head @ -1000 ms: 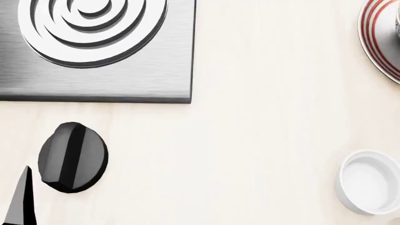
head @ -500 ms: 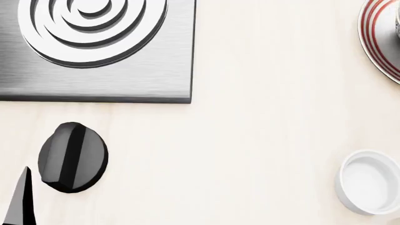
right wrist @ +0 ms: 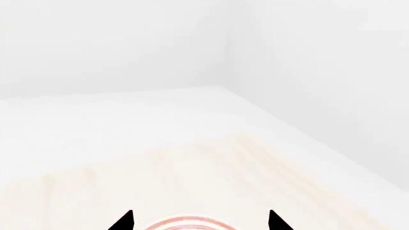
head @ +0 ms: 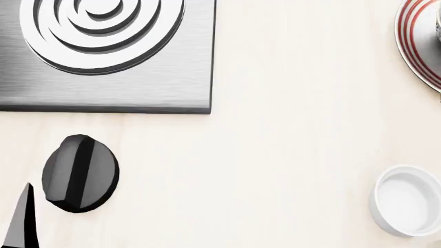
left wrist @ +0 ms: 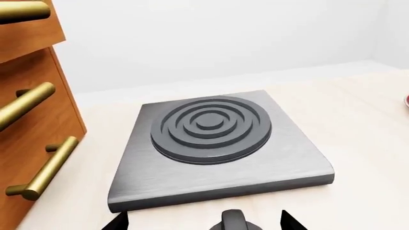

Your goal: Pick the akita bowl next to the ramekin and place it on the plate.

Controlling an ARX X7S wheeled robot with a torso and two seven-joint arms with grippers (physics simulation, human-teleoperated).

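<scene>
The ramekin (head: 409, 200), a plain white cup, stands at the head view's lower right. Only the left part of the red-ringed plate (head: 416, 41) shows at that view's upper right edge. A grey sliver (head: 439, 26) cuts the frame edge over the plate; I cannot tell what it is. No akita bowl shows clearly in any view. My right gripper (right wrist: 201, 223) hovers open over the plate's red rim (right wrist: 191, 225), with nothing between its fingers. My left gripper (left wrist: 203, 223) is open near the stove knob (left wrist: 233, 221); one of its fingertips (head: 24, 222) shows in the head view.
A grey hob plate with raised rings (head: 103, 51) fills the head view's upper left, with a black knob (head: 79, 173) below it on the pale wooden counter (head: 276, 144). A wooden drawer unit with brass handles (left wrist: 32, 120) stands beside the hob. White walls rise behind the counter.
The left fingertip in the head view has crept very slightly to the left. Nothing else has visibly moved.
</scene>
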